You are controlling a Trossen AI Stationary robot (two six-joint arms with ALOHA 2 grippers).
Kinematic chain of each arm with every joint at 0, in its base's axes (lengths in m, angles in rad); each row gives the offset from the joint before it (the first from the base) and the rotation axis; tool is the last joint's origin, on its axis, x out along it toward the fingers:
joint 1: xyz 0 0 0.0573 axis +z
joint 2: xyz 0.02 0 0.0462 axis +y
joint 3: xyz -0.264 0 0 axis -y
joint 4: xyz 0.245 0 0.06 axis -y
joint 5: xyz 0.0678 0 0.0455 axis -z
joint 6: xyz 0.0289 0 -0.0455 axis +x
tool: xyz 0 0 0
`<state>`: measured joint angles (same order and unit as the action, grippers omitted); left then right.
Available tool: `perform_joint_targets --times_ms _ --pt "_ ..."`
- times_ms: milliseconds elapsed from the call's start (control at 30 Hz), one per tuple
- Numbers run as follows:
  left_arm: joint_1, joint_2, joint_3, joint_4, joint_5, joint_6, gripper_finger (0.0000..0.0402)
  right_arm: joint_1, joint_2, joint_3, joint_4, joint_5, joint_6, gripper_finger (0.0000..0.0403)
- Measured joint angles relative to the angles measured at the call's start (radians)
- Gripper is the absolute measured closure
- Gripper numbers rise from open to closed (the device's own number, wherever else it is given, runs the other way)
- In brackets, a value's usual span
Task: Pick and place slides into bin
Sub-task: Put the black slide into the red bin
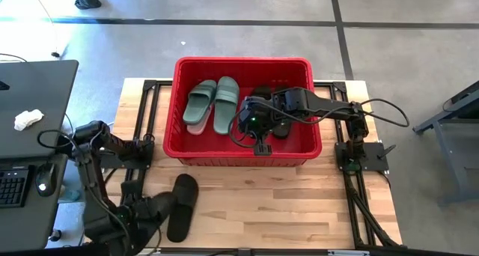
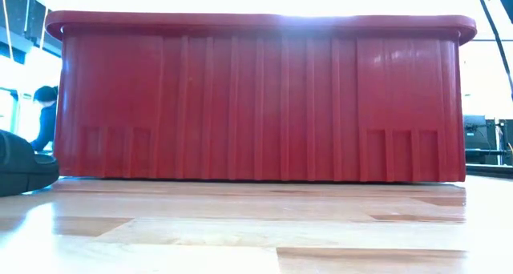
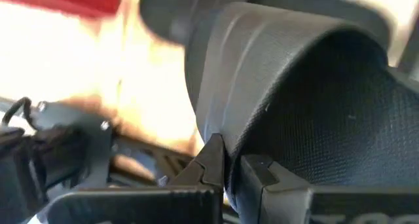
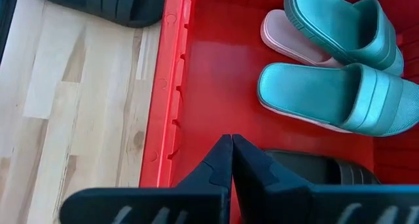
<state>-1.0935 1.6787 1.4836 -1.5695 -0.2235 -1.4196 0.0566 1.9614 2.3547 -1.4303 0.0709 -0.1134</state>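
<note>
The red bin stands at the table's far middle; its near wall fills the low view. Inside lie two sage-green slides on a pale pink slide, and black slides to their right. My right gripper is shut and empty, above the bin near the near wall. One black slide lies on the table near left. My left gripper is shut on another. My left gripper pinches that other black slide between its two fingers at the edge of its strap, on the slide's left side. The fingers point nearly straight down at the table's left. The held slide is lifted clear of the table.
Bare wooden table top lies between the bin and the near edge. A dark desk with a keyboard, a mouse and a white cloth stands left of the table. A person shows far off in the room.
</note>
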Motion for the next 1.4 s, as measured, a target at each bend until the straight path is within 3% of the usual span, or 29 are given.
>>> perform_joint_targets --times_ms 433,867,1100,1267,1400 --pt "0.0 0.0 0.343 0.076 -0.166 0.252 0.04 0.0 0.0 0.0 -0.02 -0.027 -0.026 0.0403" --pt "0.037 -0.001 0.564 0.101 -0.559 0.577 0.0401 0.0 -0.037 0.0 -0.039 -0.057 -0.039 0.0403" --pt "0.216 0.0 0.619 0.1 -0.659 0.885 0.0401 0.0 -0.146 0.0 -0.002 -0.057 -0.023 0.0403" --pt "0.407 0.0 0.641 0.107 -0.792 1.063 0.0401 0.002 -0.227 0.001 0.006 -0.056 0.005 0.0403" --pt "0.576 0.0 0.645 0.147 -0.825 1.186 0.0402 0.011 -0.279 0.001 -0.005 -0.037 0.008 0.0403"
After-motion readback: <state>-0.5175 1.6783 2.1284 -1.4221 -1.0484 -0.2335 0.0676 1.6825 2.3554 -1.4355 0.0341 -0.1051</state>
